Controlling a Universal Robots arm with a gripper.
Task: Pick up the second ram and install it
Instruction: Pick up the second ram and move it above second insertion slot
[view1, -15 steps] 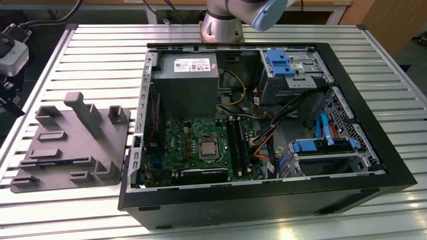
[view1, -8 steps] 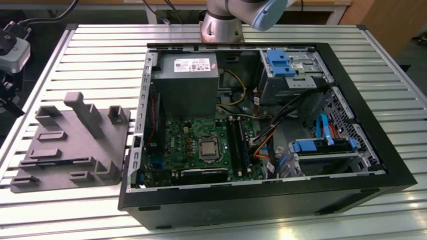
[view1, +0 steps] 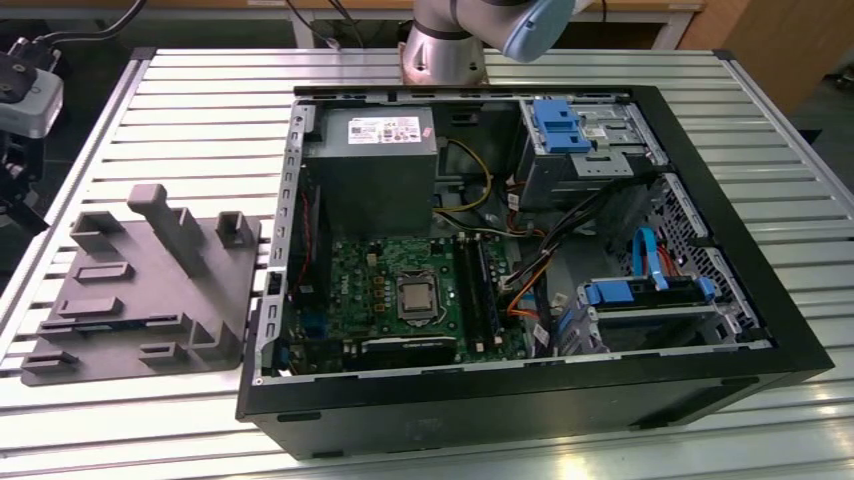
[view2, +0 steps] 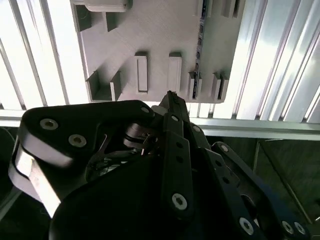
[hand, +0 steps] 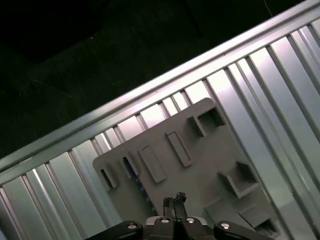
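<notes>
The second ram (view2: 200, 35) is standing edgewise in the grey holder (view2: 155, 30), long axis along the counter (view2: 280, 50) slats; the gripper (hand: 175, 198) is hovering above, jaws closed, empty.

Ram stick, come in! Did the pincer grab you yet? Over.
Pincer shut, empty, above the gray holder. Second ram on edge in a holder slot, untouched. Nothing between them.

Slatted aluminium bench (view1: 200, 110) carries an open black PC case (view1: 534, 410). Inside: grey power supply (view1: 371, 165), green motherboard (view1: 367, 290) with bare CPU (view1: 418, 297), blue-latched drive cage (view1: 558, 125). Grey slotted fixture plate (view1: 107, 340) sits just beside the case, on the exterior view's left.
</notes>
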